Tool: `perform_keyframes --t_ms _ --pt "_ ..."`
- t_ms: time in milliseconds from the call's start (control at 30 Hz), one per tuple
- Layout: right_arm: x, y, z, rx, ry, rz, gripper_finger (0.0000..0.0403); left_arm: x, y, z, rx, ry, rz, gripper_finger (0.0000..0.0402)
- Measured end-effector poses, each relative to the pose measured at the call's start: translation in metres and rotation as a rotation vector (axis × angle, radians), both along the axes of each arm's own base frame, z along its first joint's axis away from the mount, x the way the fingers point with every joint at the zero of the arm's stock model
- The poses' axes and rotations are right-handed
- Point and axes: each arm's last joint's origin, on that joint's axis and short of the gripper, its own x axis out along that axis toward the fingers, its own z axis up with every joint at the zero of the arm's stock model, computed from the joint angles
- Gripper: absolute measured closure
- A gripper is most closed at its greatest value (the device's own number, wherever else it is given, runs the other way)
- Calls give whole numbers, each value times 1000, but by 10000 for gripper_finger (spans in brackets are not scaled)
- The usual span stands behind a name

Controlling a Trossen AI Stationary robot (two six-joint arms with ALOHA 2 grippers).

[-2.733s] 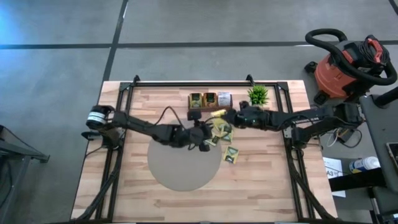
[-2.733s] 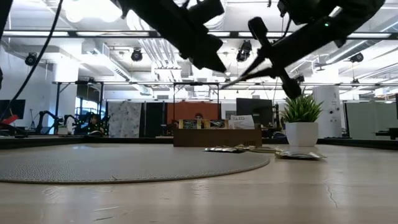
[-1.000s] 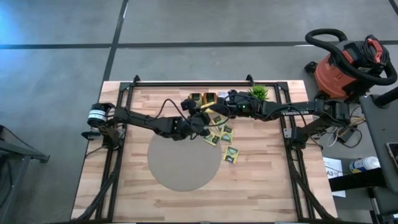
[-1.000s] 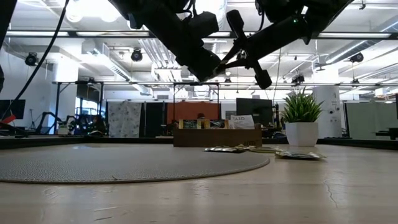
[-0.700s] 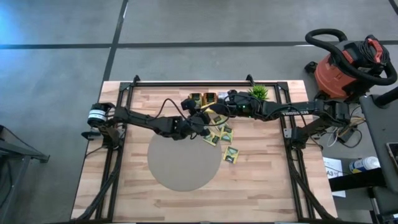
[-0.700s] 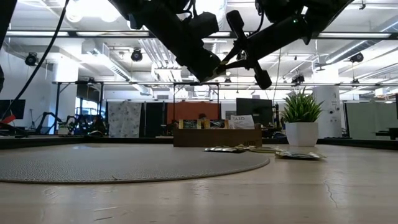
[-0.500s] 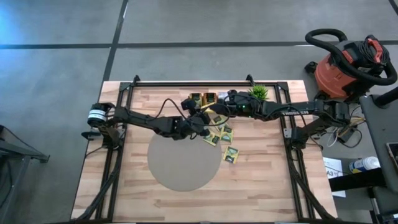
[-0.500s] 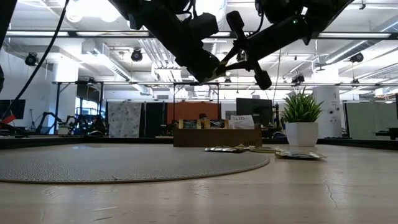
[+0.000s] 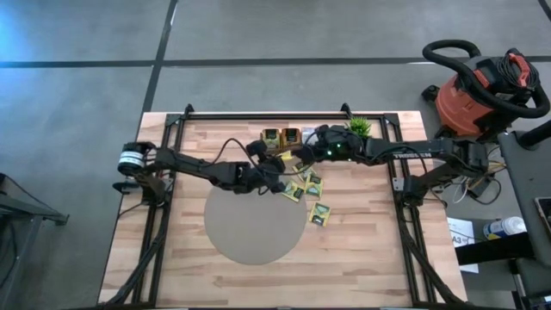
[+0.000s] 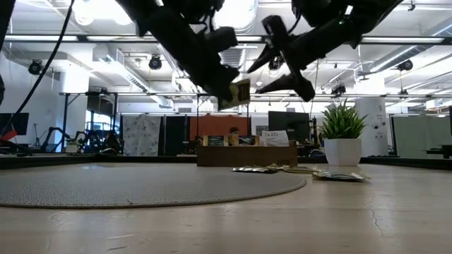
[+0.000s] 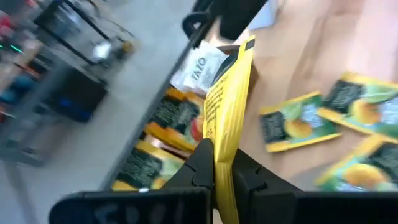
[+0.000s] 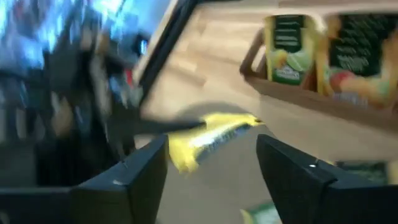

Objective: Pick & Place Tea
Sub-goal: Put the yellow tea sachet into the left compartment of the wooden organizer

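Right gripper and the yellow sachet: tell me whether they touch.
Apart. The right wrist view shows the yellow sachet beyond the right gripper's spread fingertips; the left gripper clamps it.

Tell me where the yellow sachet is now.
Held in the left hand, the yellow sachet hangs above the table, just in front of the tray, facing the open right hand.

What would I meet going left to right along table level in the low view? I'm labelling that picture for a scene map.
Round mat → wooden tray holding tea packets → loose tea packets lying on the table → potted plant.
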Motion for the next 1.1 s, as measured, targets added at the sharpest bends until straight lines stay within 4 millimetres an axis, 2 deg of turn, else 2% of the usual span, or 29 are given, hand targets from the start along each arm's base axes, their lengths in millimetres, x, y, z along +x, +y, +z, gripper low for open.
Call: perform_keyframes --t_ms 133,300,433,533,667,833,967,1100 --pt "-7 7 9 -340 60 290 160 -18 8 11 -148 -86 -28 386" --pt "-7 11 33 -585 121 428 180 -52 32 26 -386 -260 -179 386" --pt "3 7 57 -749 167 483 188 -80 59 19 -597 -494 -329 386" --pt "16 3 69 -837 221 547 188 -98 74 10 -610 -661 -385 386" --pt "38 -8 75 -838 316 605 188 -111 83 -6 -609 -767 -388 386" --pt "69 -30 80 -776 400 615 188 -113 82 -24 -671 -737 -409 386" --pt "87 -47 85 -727 441 631 188 -110 82 -29 -674 -718 -417 386" --pt "100 -55 84 -671 477 706 188 -109 85 -29 -599 -715 -446 386"
